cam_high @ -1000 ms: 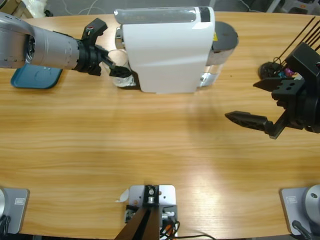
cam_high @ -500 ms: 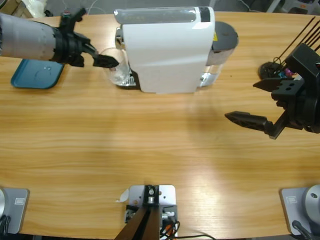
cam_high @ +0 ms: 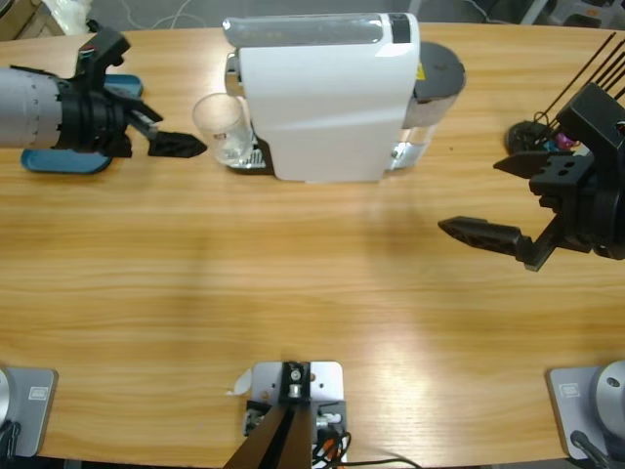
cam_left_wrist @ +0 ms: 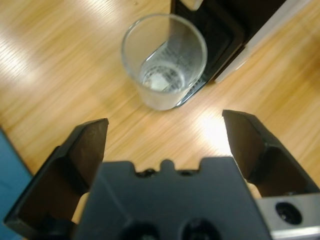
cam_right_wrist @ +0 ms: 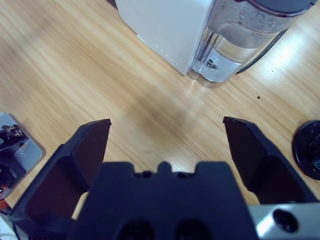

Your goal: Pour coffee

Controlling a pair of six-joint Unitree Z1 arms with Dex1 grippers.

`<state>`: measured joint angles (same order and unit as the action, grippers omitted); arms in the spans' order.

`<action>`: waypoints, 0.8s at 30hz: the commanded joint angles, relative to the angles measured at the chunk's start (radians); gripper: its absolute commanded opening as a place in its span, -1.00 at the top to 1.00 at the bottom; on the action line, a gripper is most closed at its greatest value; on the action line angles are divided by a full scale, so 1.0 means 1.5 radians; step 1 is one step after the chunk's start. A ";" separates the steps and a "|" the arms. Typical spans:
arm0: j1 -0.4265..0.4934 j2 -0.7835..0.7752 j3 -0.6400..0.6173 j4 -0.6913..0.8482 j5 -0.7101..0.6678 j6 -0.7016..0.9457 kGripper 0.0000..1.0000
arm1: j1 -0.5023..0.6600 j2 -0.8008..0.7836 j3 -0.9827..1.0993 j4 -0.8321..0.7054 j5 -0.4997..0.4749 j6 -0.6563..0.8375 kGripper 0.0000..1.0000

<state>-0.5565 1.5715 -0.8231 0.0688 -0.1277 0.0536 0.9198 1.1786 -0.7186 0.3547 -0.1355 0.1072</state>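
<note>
Left wrist view: left gripper (cam_left_wrist: 165, 132) spread wide, glass (cam_left_wrist: 164, 59) free, its contents unclear.

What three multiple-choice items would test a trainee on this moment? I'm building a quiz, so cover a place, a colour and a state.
1. Where does the glass stand?
A. on the blue tray
B. at the white coffee machine's drip plate
C. at the table's near edge

2. What colour is the tray under the left arm?
A. red
B. white
C. blue

3. How is the left gripper?
A. open, apart from the glass
B. shut on the glass
C. holding a spoon

Key: 1 B, the glass sits against the machine's side in the high view. 2 C, blue shows beneath the arm. 3 A, the left wrist view shows both fingers spread with the empty glass beyond them.
</note>
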 commanded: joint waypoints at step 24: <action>0.045 0.185 -0.068 -0.045 0.084 -0.136 -0.99 | -0.007 0.007 0.024 -0.008 0.008 0.007 -1.00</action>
<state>-0.4819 1.7725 -0.8801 0.0008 0.0019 -0.1318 0.9198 1.1786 -0.7150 0.3532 -0.1355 0.1072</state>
